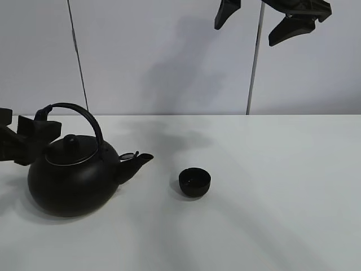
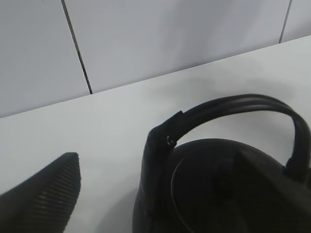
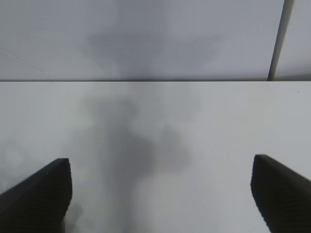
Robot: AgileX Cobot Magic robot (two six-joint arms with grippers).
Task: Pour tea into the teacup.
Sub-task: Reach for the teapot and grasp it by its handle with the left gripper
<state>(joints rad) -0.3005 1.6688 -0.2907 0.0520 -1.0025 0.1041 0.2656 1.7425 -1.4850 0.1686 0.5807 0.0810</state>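
The teacup (image 1: 194, 182), a tiny matte-black bowl-like cup, stands upright on the white table near the middle. The big round black kettle (image 1: 73, 180) stands to its left, with its spout (image 1: 141, 160) pointing at the cup and about a cup's width short of it. My left gripper (image 1: 40, 131) is open at the left end of the kettle's arched handle (image 2: 238, 104). One ribbed finger (image 2: 43, 199) shows in the left wrist view; the other is a dark blur in front of the kettle. My right gripper (image 1: 256, 23) is open and empty, high above the table's back (image 3: 160, 194).
The white table (image 1: 271, 214) meets a white panelled wall (image 1: 169, 56) at the back. A dark seam (image 1: 79, 62) and a pale post (image 1: 254, 68) run down the wall. Shadows of the arms fall on the table and wall.
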